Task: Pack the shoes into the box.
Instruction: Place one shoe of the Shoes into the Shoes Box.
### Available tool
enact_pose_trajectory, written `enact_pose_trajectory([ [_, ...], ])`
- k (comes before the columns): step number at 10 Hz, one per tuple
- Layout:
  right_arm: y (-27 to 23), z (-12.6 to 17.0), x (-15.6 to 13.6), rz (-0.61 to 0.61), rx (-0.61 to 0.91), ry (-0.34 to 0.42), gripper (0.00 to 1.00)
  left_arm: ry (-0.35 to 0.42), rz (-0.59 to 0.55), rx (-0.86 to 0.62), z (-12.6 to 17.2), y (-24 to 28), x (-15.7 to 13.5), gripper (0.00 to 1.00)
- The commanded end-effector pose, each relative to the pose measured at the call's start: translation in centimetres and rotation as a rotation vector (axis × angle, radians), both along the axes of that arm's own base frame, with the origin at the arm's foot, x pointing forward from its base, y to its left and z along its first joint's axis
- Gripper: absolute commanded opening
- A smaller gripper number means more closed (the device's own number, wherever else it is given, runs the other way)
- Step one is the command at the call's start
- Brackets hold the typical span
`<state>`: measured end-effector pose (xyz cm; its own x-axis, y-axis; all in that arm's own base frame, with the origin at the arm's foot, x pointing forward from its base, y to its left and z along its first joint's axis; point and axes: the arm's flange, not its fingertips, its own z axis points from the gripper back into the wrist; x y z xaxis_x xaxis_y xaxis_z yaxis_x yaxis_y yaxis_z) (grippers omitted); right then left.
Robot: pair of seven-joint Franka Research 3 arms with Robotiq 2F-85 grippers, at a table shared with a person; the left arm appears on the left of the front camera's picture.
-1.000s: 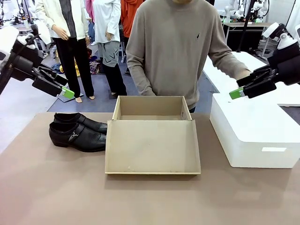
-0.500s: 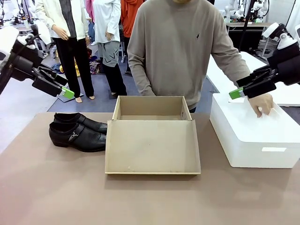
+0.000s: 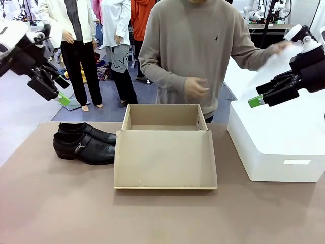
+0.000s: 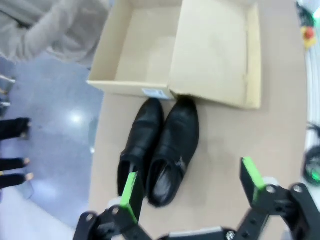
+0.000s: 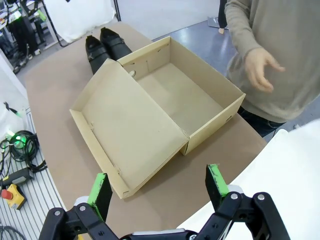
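On the table we see the shoes (image 3: 84,144) side by side, just left of the open box (image 3: 165,160). Our left gripper (image 4: 189,167) and right gripper (image 5: 156,171) hang above, jaws apart, holding nothing.

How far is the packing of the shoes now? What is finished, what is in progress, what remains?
Done: only the box stands open, with nothing inside. In hand: nothing is gripped; the left end effector hangs open above the shoes, the right end effector open near the white box. Left: both shoes lie on the table beside the box and must go in.
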<state>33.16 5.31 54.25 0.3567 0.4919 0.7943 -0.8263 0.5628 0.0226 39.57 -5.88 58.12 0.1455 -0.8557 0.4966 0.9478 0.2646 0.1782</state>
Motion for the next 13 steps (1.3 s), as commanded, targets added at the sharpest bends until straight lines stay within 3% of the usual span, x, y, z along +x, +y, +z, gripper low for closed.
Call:
enact_pose_trajectory([
  [1, 0.0, -0.1, 0.2, 0.014, 0.007, -0.011, 1.00, -0.026, -0.106, 0.170, 1.4, 0.6, 3.1, 1.00],
  [4, 0.0, -0.1, 0.2, 0.014, 0.007, -0.011, 1.00, -0.009, -0.191, 0.323, 1.6, 1.0, 7.1, 1.00],
  [8, 0.0, -0.1, 0.2, 0.014, 0.007, -0.011, 1.00, 0.023, -0.163, 0.393, -0.8, 0.6, 11.5, 1.00],
  [10, 0.0, -0.1, 0.2, 0.014, 0.007, -0.011, 1.00, 0.091, -0.192, 0.404, -1.9, 0.6, 12.5, 1.00],
  [11, 0.0, -0.1, 0.2, 0.014, 0.007, -0.011, 1.00, 0.034, -0.169, 0.374, -1.8, 0.5, 11.5, 1.00],
  [13, 0.0, -0.1, 0.2, 0.014, 0.007, -0.011, 1.00, 0.034, -0.169, 0.374, -1.8, 0.5, 11.5, 1.00],
])
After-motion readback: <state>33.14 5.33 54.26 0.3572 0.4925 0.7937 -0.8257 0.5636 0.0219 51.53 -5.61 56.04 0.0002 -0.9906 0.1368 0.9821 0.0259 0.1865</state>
